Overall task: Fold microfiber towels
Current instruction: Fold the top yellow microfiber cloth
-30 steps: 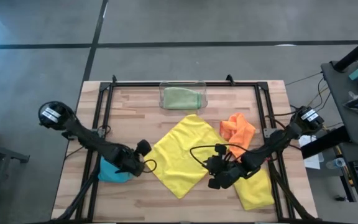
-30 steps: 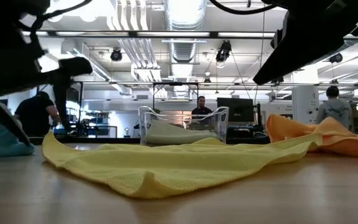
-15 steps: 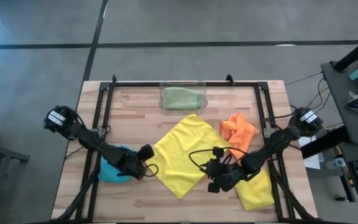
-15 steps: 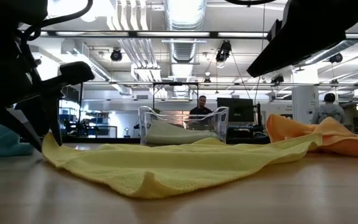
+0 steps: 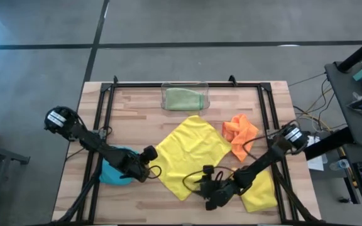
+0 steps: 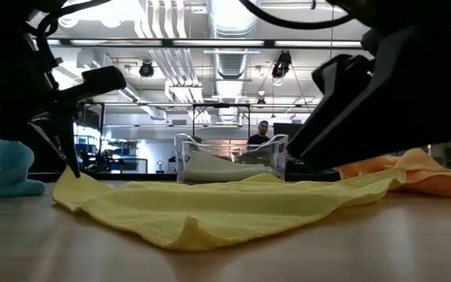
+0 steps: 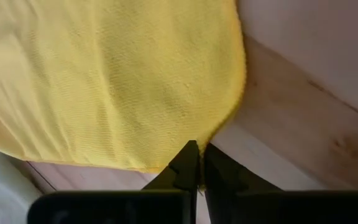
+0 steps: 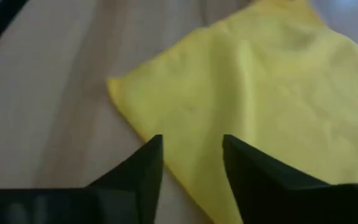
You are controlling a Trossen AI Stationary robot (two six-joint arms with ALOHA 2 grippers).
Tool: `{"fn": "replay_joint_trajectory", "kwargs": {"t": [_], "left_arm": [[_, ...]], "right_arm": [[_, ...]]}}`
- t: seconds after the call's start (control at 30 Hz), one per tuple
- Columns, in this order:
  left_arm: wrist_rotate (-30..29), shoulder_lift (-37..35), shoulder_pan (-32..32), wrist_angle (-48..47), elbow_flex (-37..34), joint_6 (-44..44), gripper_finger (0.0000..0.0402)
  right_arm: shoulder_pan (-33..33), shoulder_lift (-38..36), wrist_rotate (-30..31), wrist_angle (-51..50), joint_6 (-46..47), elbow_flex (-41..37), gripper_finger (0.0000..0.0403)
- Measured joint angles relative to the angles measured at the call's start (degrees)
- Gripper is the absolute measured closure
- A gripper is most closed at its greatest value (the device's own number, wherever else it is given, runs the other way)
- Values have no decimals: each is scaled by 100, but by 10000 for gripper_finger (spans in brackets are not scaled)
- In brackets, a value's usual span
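Left end effector point(image 5: 151, 162) is pinching the spread yellow towel's point(image 5: 190, 154) nine-o'clock corner; right end effector point(image 5: 198, 184) is hovering open at its six-o'clock corner.

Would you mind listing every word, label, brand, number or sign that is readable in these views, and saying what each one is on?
No readable text in any view.
White round labels on the two arm bases: marks too small to read.
Flat yellow microfiber towel, orange towel, clear plastic bin: no print.
Background monitors in the low view: nothing legible.

Clear plastic bin point(image 5: 185, 97) at wooden table's point(image 5: 137, 113) far edge.
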Motion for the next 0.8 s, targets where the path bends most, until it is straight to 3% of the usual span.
{"fn": "replay_joint_trajectory", "kwargs": {"t": [0.17,0.33,0.6,0.8], "left_arm": [[33,0,0,2,15,-241,401],[251,-14,0,-15,13,-766,401],[334,-31,-7,10,15,-999,401],[334,-33,-25,50,15,-1039,401]], "right_arm": [[81,542,-19,1,-523,785,183],[145,1212,-53,-294,-583,1679,166],[228,2110,80,-1867,-356,3121,185],[272,2197,194,-2642,129,3446,221]]}}
